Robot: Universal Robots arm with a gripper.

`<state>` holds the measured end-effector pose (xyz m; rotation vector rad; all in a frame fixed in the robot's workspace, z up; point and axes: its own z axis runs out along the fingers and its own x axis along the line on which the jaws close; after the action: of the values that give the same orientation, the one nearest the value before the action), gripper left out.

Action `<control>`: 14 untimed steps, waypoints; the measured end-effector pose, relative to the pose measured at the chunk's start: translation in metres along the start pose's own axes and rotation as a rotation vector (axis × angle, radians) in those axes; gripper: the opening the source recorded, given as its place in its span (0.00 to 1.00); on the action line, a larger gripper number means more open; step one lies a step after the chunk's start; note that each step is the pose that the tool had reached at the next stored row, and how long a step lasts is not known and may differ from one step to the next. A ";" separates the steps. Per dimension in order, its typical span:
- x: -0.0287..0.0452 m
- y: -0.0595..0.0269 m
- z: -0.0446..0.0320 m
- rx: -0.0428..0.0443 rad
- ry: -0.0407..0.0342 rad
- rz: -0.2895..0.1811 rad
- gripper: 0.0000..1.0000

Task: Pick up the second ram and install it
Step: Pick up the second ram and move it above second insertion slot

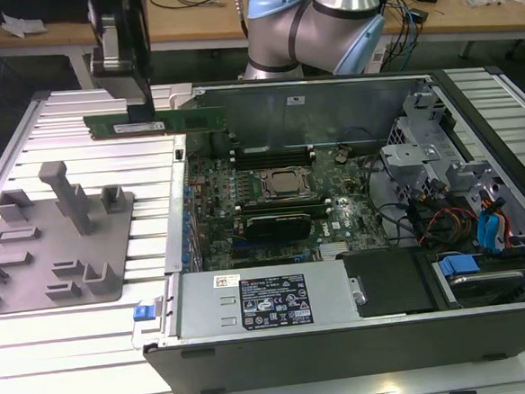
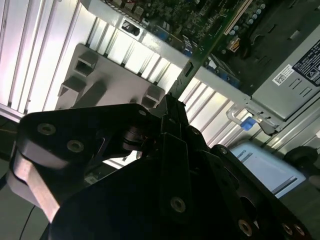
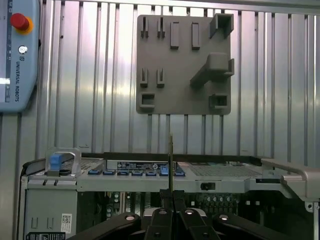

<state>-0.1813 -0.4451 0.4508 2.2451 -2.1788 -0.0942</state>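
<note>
The second ram [image 1: 154, 123] is a long green stick with a white label, held level in the air over the case's wall on the exterior view's left. My gripper [image 1: 139, 102] is shut on its upper edge from above. In the first wrist view the ram [image 3: 171, 160] appears edge-on as a thin line rising from between the black fingers [image 3: 161, 216]. The second wrist view shows it as a narrow green strip [image 2: 212, 42] running out from the gripper [image 2: 172, 107]. Below and to the exterior view's right lies the open computer's motherboard [image 1: 281, 205] with its black memory slots [image 1: 269, 156].
A grey parts holder [image 1: 58, 238] with posts and pockets lies on the ribbed table at the exterior view's left. The open case [image 1: 345, 344] holds a power supply [image 1: 261, 301], cables and drive bays [image 1: 481, 236]. A teach pendant [image 3: 17, 55] lies on the table.
</note>
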 end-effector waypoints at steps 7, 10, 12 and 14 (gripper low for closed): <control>0.0011 -0.0343 -0.0001 -0.0003 -0.0001 0.000 0.09; 0.0019 -0.0617 -0.0001 -0.0012 -0.0002 0.000 0.09; 0.0026 -0.0826 0.0010 -0.0030 -0.0001 0.000 0.09; 0.0029 -0.0985 0.0026 -0.0040 -0.0003 0.000 0.09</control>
<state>-0.0830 -0.4449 0.4431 2.2429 -2.1770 -0.0988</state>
